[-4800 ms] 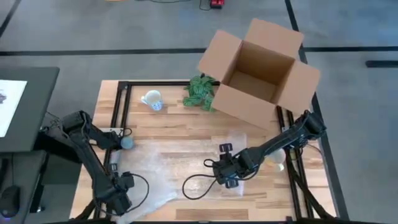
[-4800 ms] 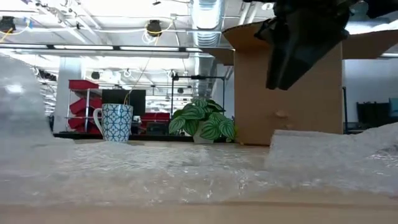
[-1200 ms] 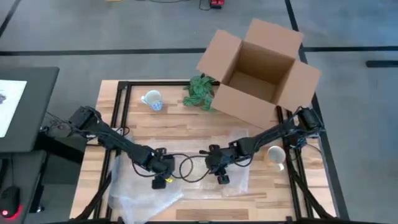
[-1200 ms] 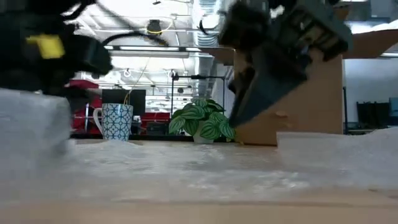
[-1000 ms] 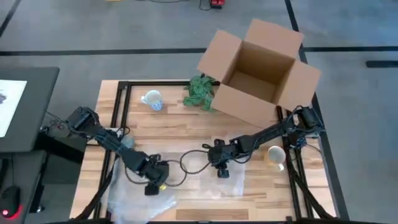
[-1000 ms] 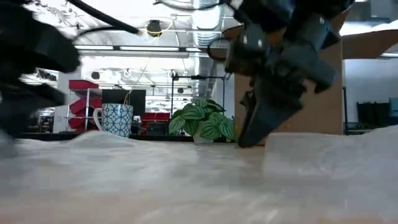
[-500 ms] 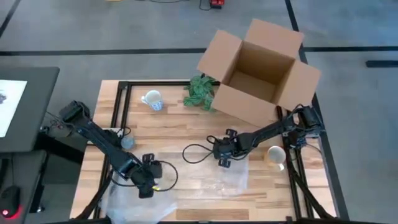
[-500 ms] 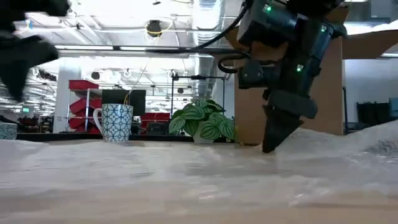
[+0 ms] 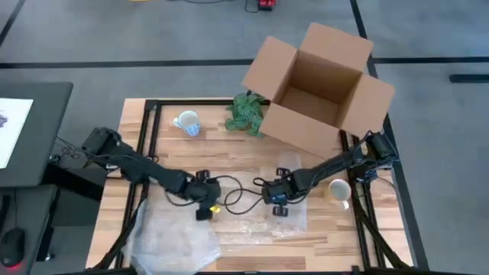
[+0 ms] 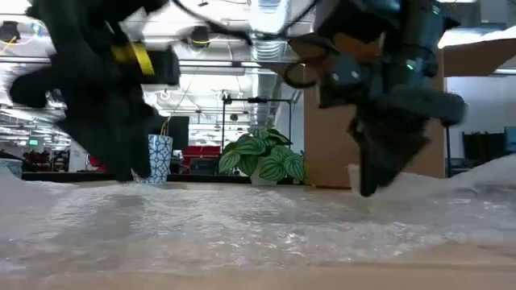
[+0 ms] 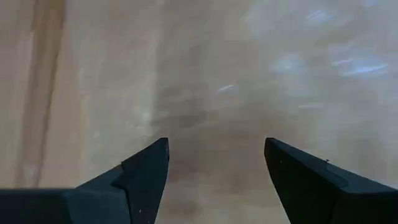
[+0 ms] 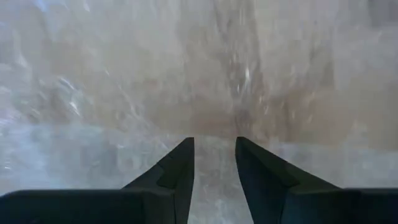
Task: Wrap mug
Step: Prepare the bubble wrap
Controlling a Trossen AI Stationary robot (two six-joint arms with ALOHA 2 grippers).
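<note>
1. The wooden slatted surface point(image 9: 229, 164) carries everything; the large open brown cardboard box point(image 9: 317, 88) sits at its far right corner and serves as the landmark here.
2. The clear crinkled sheet of bubble wrap point(image 9: 252, 229) lies flat on the near side of the surface, well in front of the box. It is spread out but covers nothing, so I judge the wrapping itself has not begun.
3. The left tool point(image 9: 202, 205) sits over the sheet's far edge, well to the box's near left. Its wrist view shows the fingers point(image 11: 146, 171) spread apart over the wrap with nothing between them.
4. The right tool point(image 9: 279, 200) is on the sheet directly in front of the box. Its fingers point(image 12: 180, 168) stand narrowly parted; whether they pinch the film I cannot tell.
5. The white mug with blue lattice pattern point(image 9: 186, 122) stands untouched to the left of the box, beside the leafy green potted plant point(image 9: 246, 111), well apart from the sheet.
6. What is left: bring the mug onto the wrap and fold the sheet around it.
</note>
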